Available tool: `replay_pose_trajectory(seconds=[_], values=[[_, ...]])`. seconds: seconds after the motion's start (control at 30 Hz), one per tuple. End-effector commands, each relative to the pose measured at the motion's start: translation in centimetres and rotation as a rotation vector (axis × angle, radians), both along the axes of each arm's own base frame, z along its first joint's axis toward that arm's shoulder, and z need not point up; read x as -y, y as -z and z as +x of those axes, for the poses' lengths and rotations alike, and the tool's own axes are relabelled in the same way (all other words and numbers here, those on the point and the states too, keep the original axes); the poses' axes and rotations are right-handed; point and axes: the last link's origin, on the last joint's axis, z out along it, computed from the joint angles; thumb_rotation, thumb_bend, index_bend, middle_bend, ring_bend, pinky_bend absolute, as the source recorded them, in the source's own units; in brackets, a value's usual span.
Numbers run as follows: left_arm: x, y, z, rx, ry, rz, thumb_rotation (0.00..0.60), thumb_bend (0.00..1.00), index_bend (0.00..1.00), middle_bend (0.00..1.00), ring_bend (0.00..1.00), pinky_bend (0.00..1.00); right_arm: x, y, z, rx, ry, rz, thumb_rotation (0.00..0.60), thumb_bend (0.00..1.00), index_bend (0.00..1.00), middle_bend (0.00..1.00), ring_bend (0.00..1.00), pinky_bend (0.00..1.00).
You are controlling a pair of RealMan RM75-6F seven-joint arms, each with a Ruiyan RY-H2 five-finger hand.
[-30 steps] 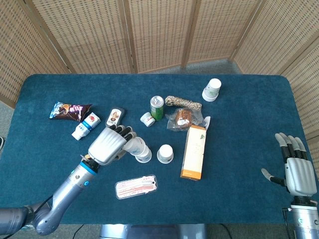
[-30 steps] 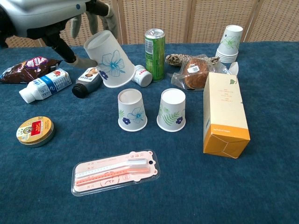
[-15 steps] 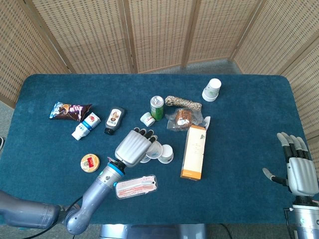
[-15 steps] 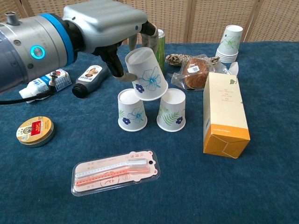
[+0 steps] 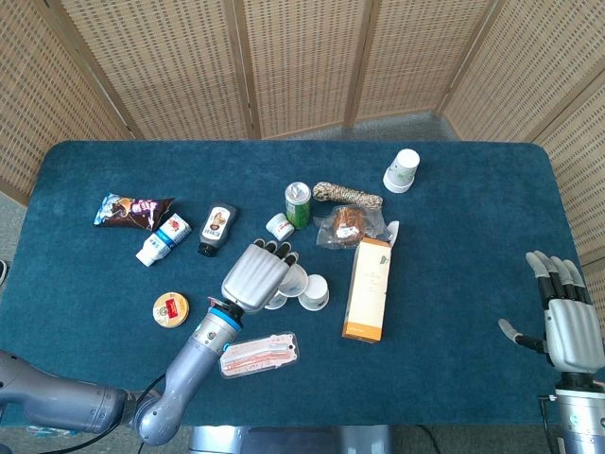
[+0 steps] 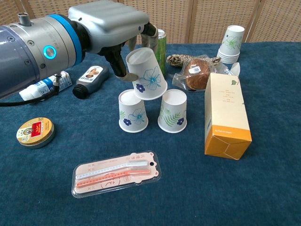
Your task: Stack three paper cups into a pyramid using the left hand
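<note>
A dark blue cloth-covered table (image 6: 263, 188) sits in front of woven cane screens (image 5: 302, 66).

Nearest to me lies a pink toothbrush pack (image 6: 116, 173), flat on the cloth, with a round tin (image 6: 35, 132) off to its left. On the right lies an orange and cream carton (image 6: 226, 115), on its side.

Just beyond the toothbrush pack, 2 paper cups stand upside down side by side: the flower cup (image 6: 132, 110) on the left and the leaf cup (image 6: 172, 110) on the right, close together but not touching.

My left hand (image 6: 110, 23) grips a third cup (image 6: 146, 74), also bottom up and tilted, its base leaning to the left. Its rim hangs over the gap between the 2 lower cups and seems to meet the flower cup's top; I cannot tell whether it bears any weight there. My fingers (image 6: 115, 61) wrap its left and far side.

Behind the cups are a green can (image 6: 161, 42), a dark sauce bottle (image 6: 91, 80), a small milk bottle (image 6: 47, 85), a wrapped bun (image 6: 197, 73) and a coil of rope (image 6: 178, 60). Furthest back, a stack of spare cups (image 6: 231, 44) stands at the right.

My right hand (image 5: 567, 326) hangs above the table's right edge, fingers spread, holding nothing.
</note>
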Motion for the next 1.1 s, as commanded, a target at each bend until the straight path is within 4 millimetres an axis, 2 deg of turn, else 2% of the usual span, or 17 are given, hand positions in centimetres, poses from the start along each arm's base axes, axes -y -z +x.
replay_pose_trajectory(seconds=[0.03,0.57,0.63,0.73,0.8,0.87,1.1], values=[[0.07,0.11,-0.01,-0.005,-0.011,-0.003,0.6,0.31,0.37,0.36,0.39,0.52,0.0,0.02,-0.01,0.0,0.001,0.001,0.6,0.19,0.01,0.0,0.0,0.0],[0.34,0.93,0.38,-0.015,-0.023,-0.013,0.6,0.31,0.34,0.32,0.34,0.5,-0.01,-0.07,0.01,0.009,-0.001,0.001,0.6,0.19,0.01,0.0,0.0,0.0],[0.32,1.01,0.41,-0.02,-0.023,-0.011,0.6,0.3,0.31,0.26,0.29,0.48,-0.01,-0.1,0.0,0.01,0.0,0.001,0.6,0.19,0.01,0.0,0.0,0.0],[0.32,1.03,0.55,-0.019,-0.017,-0.002,0.6,0.3,0.24,0.1,0.17,0.45,0.01,-0.18,-0.04,0.013,0.001,-0.001,0.6,0.19,0.01,0.0,0.0,0.0],[0.35,1.02,0.64,-0.01,-0.015,0.0,0.6,0.3,0.2,0.03,0.12,0.44,0.0,-0.2,-0.07,0.013,0.001,-0.001,0.6,0.19,0.01,0.0,0.0,0.0],[0.4,1.02,0.65,-0.007,-0.011,0.0,0.6,0.3,0.17,0.0,0.09,0.43,0.0,-0.2,-0.05,0.015,0.0,0.0,0.6,0.19,0.01,0.0,0.0,0.0],[0.46,0.53,0.48,0.024,-0.014,-0.001,0.6,0.29,0.08,0.0,0.02,0.4,-0.04,-0.16,0.0,0.013,-0.001,0.001,0.6,0.19,0.01,0.0,0.0,0.0]])
